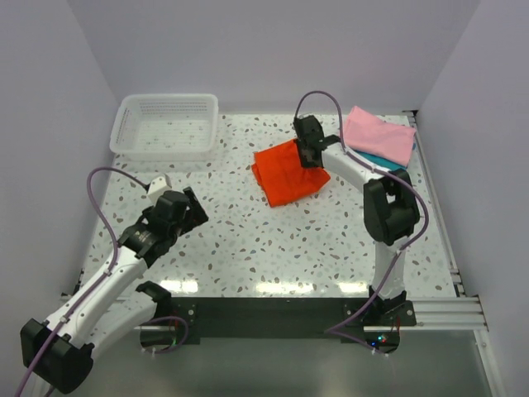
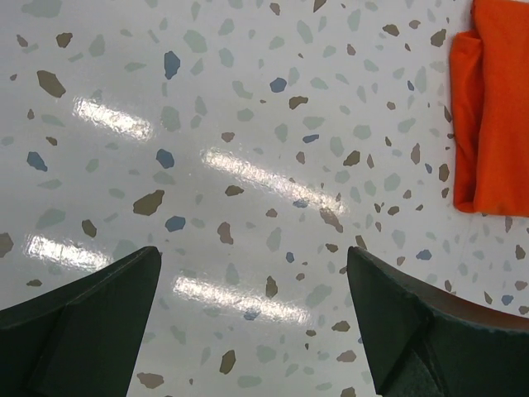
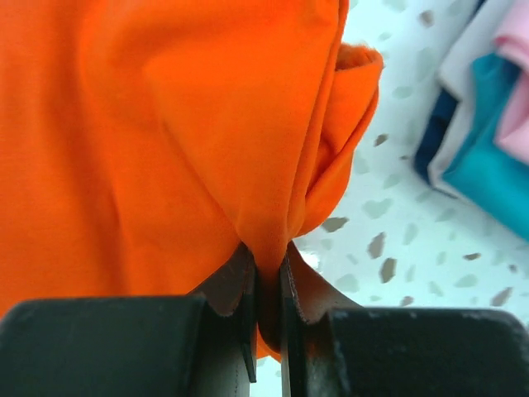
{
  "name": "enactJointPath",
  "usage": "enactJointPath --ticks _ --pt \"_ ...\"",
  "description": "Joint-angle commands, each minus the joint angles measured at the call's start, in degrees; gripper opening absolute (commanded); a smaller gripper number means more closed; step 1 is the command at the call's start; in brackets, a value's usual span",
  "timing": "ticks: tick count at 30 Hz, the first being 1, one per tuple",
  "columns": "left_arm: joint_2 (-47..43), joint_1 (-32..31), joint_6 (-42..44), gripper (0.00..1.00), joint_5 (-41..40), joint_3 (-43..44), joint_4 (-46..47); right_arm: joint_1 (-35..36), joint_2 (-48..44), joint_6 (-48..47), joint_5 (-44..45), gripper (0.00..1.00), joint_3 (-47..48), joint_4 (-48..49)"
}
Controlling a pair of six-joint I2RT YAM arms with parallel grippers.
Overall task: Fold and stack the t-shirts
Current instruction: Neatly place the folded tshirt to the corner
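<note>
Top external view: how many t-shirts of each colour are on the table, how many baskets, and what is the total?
Orange-red t-shirt: 1
Pink t-shirt: 1
Teal t-shirt: 1
White mesh basket: 1
Total: 4

A glossy white tabletop flecked with brown and grey chips carries a white plastic mesh basket at its far left corner. A bright orange-red cloth t-shirt lies folded near the far middle. At the far right lies a teal cloth t-shirt, with a light pink cloth t-shirt on top.
</note>
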Motion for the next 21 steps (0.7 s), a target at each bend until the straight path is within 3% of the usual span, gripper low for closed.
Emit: enactJointPath --ticks 1,10,21 --pt "0.59 -0.02 -1.65 1.00 -2.44 1.49 -0.90 -0.10 0.92 -3.66 10.71 0.00 5.77 -0.98" --pt "0.94 -0.02 -2.45 1.00 -4.20 2.01 -2.40 -0.18 6.81 -6.83 24.06 0.00 18.87 -5.90" --pt "1.82 -0.02 -3.15 1.00 -5.79 2.54 -3.28 -2.64 12.09 -14.55 29.36 0.00 32.58 -9.42"
